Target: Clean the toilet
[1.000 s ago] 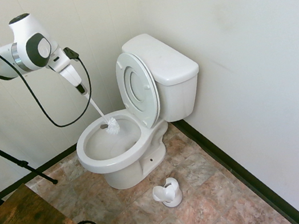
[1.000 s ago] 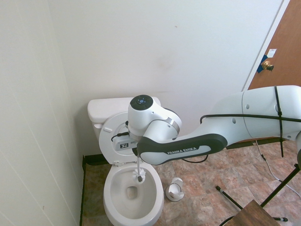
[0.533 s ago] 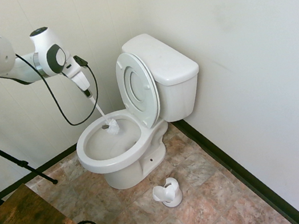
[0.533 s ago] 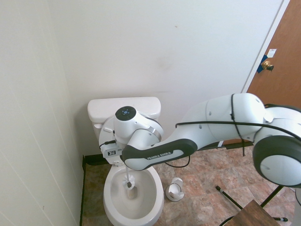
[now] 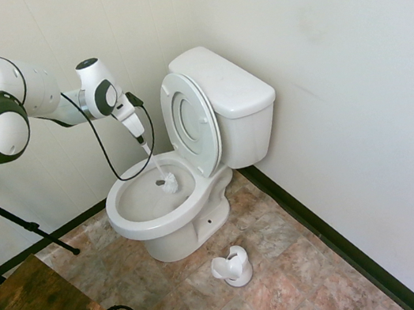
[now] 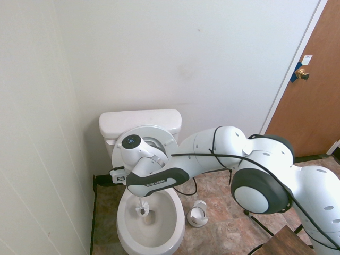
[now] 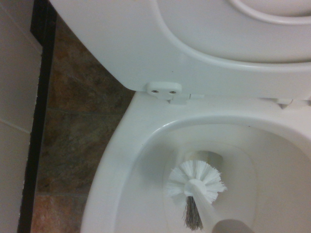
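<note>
Within the first exterior view: toilet [image 5: 155, 227], lid raised, against the wall; gripper [image 5: 141, 140] closed on the brush [image 5: 169, 183], bristles inside the bowl. Second exterior view: holder [image 6: 197, 214] on the floor beside it. Wrist view: bristles near the drain; scrubbing apparently underway, brush's return outstanding.

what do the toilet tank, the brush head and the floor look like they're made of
Toilet tank: probably glazed ceramic, smooth white with a soft sheen.
Brush head: likely plastic bristles, stiff and white, with one dark grey tuft.
Floor: mottled brown, grey and pinkish squares with thin seams, so stone-look tile or vinyl; the pictures don't settle which.
</note>
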